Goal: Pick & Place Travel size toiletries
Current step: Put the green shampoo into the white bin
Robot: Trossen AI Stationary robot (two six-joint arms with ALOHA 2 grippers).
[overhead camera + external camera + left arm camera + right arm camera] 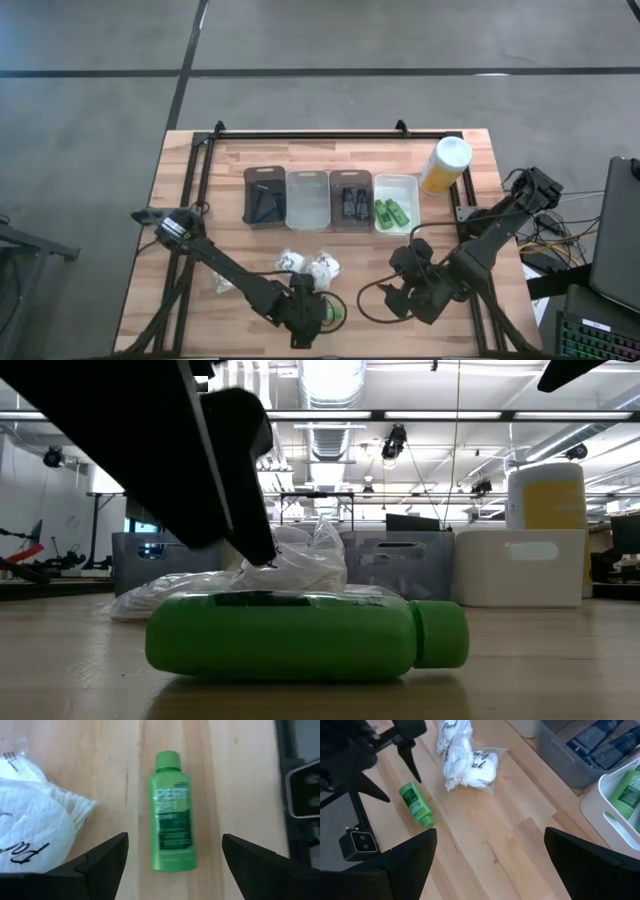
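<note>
On the table [200,170], the left gripper [172,857] hovers over a green bottle [171,812] lying near the front edge, fingers [100,860] spread wide. Wrapped bundles [467,762] lie just beside it. The right gripper [487,855] waits nearby, fingers also apart.

Overhead, table-level and two wrist views, all sharing the green bottle [171,815].

Two dark arms, black cables
</note>
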